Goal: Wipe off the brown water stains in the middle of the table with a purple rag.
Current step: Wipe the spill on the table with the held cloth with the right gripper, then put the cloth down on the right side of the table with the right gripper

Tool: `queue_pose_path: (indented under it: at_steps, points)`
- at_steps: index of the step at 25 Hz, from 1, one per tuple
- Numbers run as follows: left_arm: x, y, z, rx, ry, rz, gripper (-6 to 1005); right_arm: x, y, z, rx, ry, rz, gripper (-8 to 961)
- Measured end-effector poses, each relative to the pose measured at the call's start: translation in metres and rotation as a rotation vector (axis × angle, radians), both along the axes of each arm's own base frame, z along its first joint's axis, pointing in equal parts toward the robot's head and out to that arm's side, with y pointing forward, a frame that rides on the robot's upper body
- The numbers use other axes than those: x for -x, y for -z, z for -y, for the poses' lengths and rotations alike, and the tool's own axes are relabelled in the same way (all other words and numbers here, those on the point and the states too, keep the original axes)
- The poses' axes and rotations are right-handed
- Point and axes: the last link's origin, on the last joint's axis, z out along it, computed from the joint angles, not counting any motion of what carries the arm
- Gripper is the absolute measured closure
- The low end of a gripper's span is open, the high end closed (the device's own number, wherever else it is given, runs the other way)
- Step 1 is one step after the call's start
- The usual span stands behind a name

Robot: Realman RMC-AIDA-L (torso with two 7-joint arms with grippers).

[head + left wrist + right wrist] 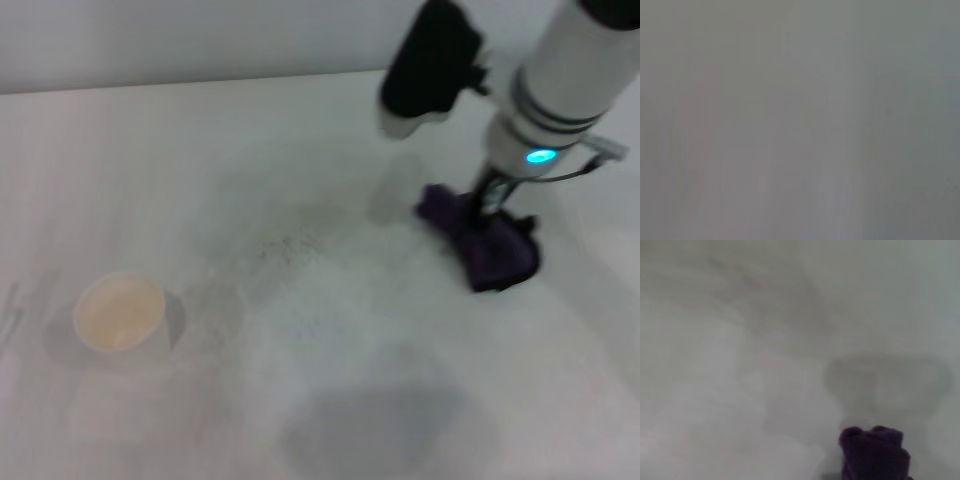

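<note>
The purple rag (483, 245) lies bunched on the white table (300, 400) at the right, dark purple with a black edge. My right gripper (490, 208) comes down from the upper right and is shut on the rag's top, pressing it against the tabletop. The rag's tip also shows in the right wrist view (874, 455). No light-brown blot shows on the table; only faint grey speckled smudges (290, 245) lie in the middle, left of the rag. My left gripper is out of view; the left wrist view shows only a plain grey blur.
A white paper cup (119, 312) stands upright at the left of the table, with a pale beige inside. The table's far edge (200, 85) runs along the top. The right arm's black wrist part (430, 60) hangs above the far right.
</note>
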Motion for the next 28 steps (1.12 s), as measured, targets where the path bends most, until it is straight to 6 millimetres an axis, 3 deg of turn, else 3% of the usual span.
queue_pose_path:
  at_steps: [5, 10, 23, 28]
  points:
    - [-0.001, -0.001, -0.002, -0.001, 0.005, -0.001, 107, -0.033, -0.028, -0.007, -0.103, 0.09, 0.041, 862]
    - [-0.002, -0.001, -0.005, -0.003, 0.013, -0.003, 107, -0.05, -0.034, -0.01, -0.134, 0.124, 0.023, 862]
    - [-0.002, -0.002, -0.005, -0.006, 0.014, -0.005, 107, -0.069, -0.037, -0.013, -0.171, 0.185, -0.037, 863]
    - [-0.002, -0.003, -0.005, -0.008, 0.012, -0.005, 106, -0.072, -0.042, -0.013, -0.185, 0.202, -0.057, 797]
